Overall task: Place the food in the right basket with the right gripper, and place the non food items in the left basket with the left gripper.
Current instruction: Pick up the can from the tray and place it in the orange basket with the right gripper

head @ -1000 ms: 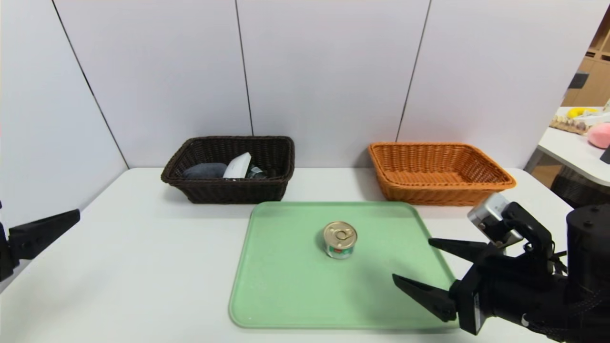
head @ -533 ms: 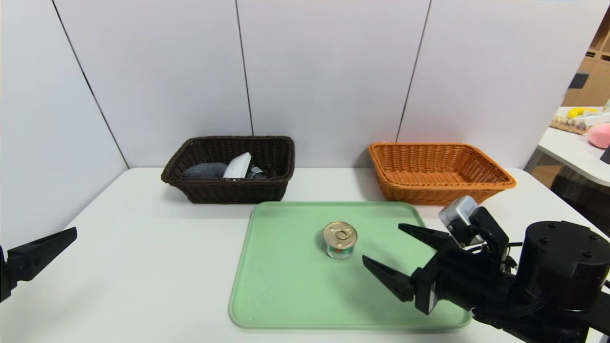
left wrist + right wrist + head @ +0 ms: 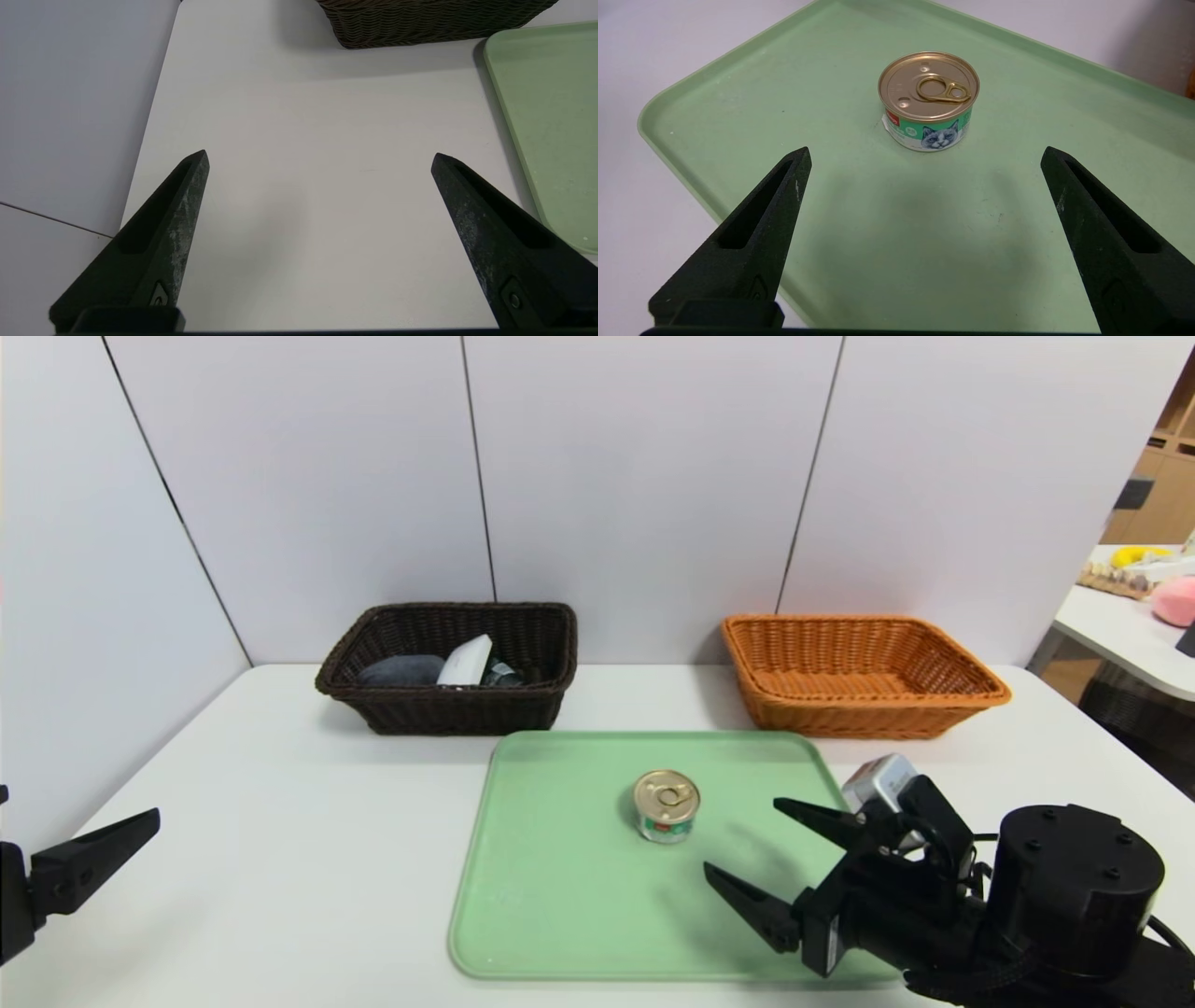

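Observation:
The small tin can (image 3: pixel 666 805) (image 3: pixel 929 100) with its gold pull-ring lid stands upright near the middle of the green tray (image 3: pixel 560 896). My right gripper (image 3: pixel 742 840) (image 3: pixel 924 156) hovers open over the tray's right part, pointing at the can from a short way off, nothing between its fingers. The dark brown basket (image 3: pixel 448 705) at the back left holds the rolled grey cloth (image 3: pixel 401 669), the white box (image 3: pixel 467 661) and a dark item beside it. The orange-tan basket (image 3: pixel 854 709) stands at the back right. My left gripper (image 3: pixel 320 156) is open at the table's left front edge.
The white table (image 3: pixel 280 859) meets grey wall panels at the back and left. A second table with bright objects (image 3: pixel 1153 588) stands off to the far right. The dark basket's base (image 3: pixel 420 23) and the tray's edge (image 3: pixel 514 135) show in the left wrist view.
My right gripper has moved left and forward over the tray toward the can, and dropped lower. The left gripper has sunk a little at the left edge.

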